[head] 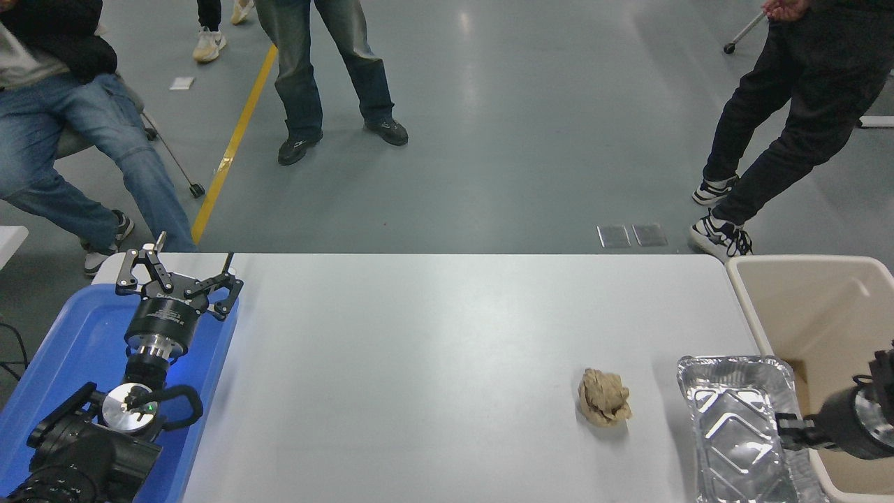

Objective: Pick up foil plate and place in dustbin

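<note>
The foil plate (740, 426), a shiny silver tray with embossed ridges, hangs a little above the table's right end, its right edge overlapping the rim of the beige dustbin (810, 307). My right gripper (788, 432) comes in from the right edge and is shut on the plate's right rim. My left gripper (178, 276) stays parked at the lower left over the blue tray, its fingers spread open and holding nothing.
A crumpled brown paper ball (604, 397) lies on the white table (433, 363) just left of the plate. A blue flat tray (66, 356) sits at the left end. Several people stand or sit beyond the table's far edge.
</note>
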Action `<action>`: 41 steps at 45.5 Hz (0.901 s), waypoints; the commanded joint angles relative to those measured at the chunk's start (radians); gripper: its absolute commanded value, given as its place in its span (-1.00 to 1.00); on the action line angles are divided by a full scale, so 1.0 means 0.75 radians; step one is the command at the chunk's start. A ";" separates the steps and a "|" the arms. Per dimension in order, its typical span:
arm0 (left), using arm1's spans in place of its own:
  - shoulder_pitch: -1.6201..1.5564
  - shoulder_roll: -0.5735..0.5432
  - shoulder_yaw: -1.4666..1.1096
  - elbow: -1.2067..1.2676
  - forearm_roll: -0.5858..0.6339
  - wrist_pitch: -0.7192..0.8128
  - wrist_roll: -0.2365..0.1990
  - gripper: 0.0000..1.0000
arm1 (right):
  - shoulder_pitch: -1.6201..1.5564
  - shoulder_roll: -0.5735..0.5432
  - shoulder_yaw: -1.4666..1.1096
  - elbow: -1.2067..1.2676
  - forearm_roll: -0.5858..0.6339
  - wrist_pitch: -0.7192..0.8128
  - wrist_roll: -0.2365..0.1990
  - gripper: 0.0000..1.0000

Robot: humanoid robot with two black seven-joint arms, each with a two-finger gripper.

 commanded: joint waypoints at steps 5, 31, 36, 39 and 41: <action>0.002 0.000 0.000 0.000 0.000 0.000 0.002 0.99 | 1.230 0.104 -0.835 0.369 0.177 0.213 0.023 -1.00; 0.002 0.000 0.000 -0.002 0.000 0.000 0.002 0.99 | 1.566 0.372 -0.879 0.412 0.288 0.445 0.041 -1.00; 0.002 0.000 0.000 0.000 0.000 0.000 0.002 0.99 | 1.537 0.356 -0.879 0.365 0.276 0.422 0.039 -1.00; 0.002 0.000 0.000 0.000 0.000 0.000 0.002 0.99 | 1.486 0.313 -0.870 0.302 0.251 0.406 0.039 -1.00; 0.002 0.000 0.000 0.000 0.000 0.000 0.000 0.99 | 1.423 0.274 -0.858 0.253 0.206 0.388 0.039 -1.00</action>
